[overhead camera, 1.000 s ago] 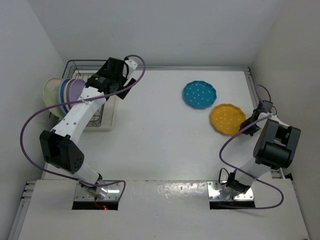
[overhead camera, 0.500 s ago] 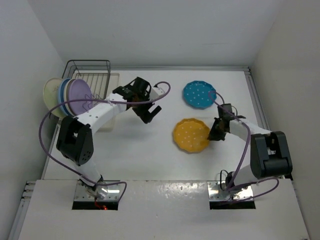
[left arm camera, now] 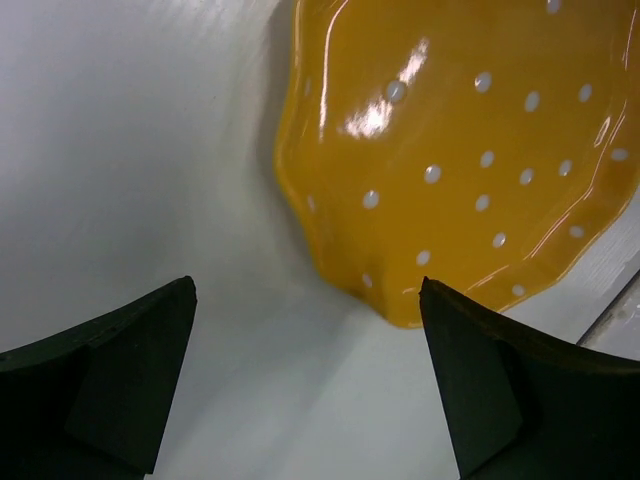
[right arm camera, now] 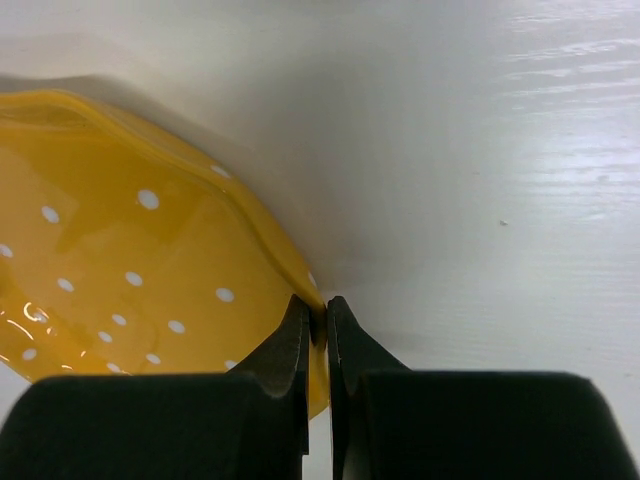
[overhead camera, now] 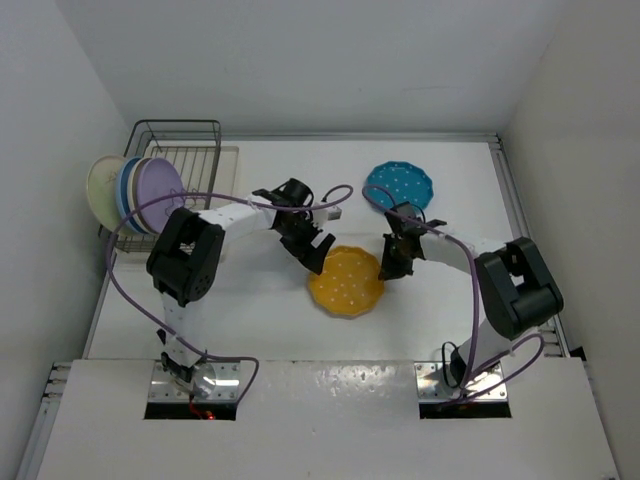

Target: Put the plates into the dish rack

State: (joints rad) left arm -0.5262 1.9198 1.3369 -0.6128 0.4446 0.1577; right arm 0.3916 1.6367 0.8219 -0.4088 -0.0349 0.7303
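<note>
The orange-yellow plate with white dots (overhead camera: 346, 281) lies mid-table. My right gripper (overhead camera: 390, 266) is shut on its right rim; in the right wrist view the plate (right arm camera: 130, 270) has its edge pinched between the fingers (right arm camera: 318, 325). My left gripper (overhead camera: 313, 252) is open just left of the plate; in the left wrist view the plate (left arm camera: 470, 150) lies ahead of the spread fingers (left arm camera: 310, 400). The teal dotted plate (overhead camera: 399, 187) lies at the back right. The dish rack (overhead camera: 185, 160) at the back left holds cream, light blue and lavender plates (overhead camera: 150, 193) upright.
The beige tray base (overhead camera: 222, 215) lies under the rack. Purple cables loop from both arms over the table. Side walls stand close at left and right. The table's near edge runs along the arm bases.
My right gripper has dragged the orange-yellow plate left and toward the near edge. My left gripper has moved right from the rack to the plate's left side.
</note>
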